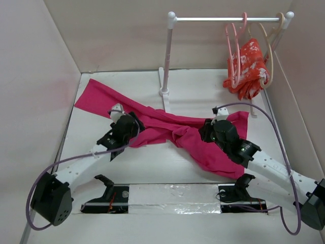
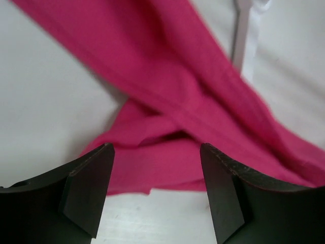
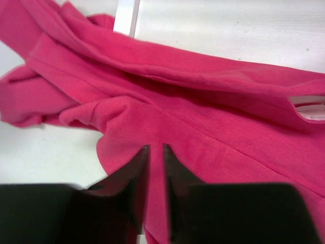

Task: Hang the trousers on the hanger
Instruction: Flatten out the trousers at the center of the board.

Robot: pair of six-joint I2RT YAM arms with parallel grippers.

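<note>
The magenta-pink trousers (image 1: pixel 167 127) lie spread on the white table, one leg reaching to the far left, the rest bunched toward the right. My left gripper (image 1: pixel 136 126) stands open above the cloth's near edge (image 2: pixel 152 168), with cloth in view between its fingers (image 2: pixel 89 190). My right gripper (image 3: pixel 156 152) is slightly open over a fold of the trousers (image 3: pixel 203 117) near their right part. The light-pink hanger (image 1: pixel 235 51) hangs by its hook from the rail at the back right, away from both grippers.
A white rack with a horizontal rail (image 1: pixel 226 19) stands at the back; its post base (image 1: pixel 164 92) sits right behind the trousers. A beige hanger carrying a red-orange patterned garment (image 1: pixel 251 68) hangs beside the pink hanger. Walls enclose the table on three sides.
</note>
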